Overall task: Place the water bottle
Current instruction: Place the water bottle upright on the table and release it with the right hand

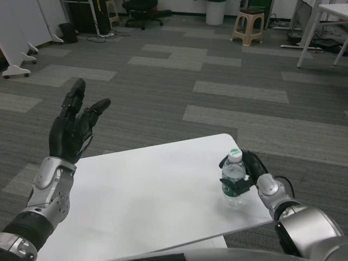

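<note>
Fingers (235, 184) of the right hand (251, 175) wrap the water bottle (233, 179), which stands upright on the worktop (147, 196) near its right edge — base apparently seated. Recommended: confirm full contact, then part the fingers straight outward without tipping it. Left hand (73, 125) hangs raised beyond the worktop's left edge, fingers spread, holding nothing.

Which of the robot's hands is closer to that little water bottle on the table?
The right. The right robot hand is wrapped around the water bottle, which stands upright near the table's right edge. The left robot hand is raised, fingers spread, far off past the table's left side.
</note>
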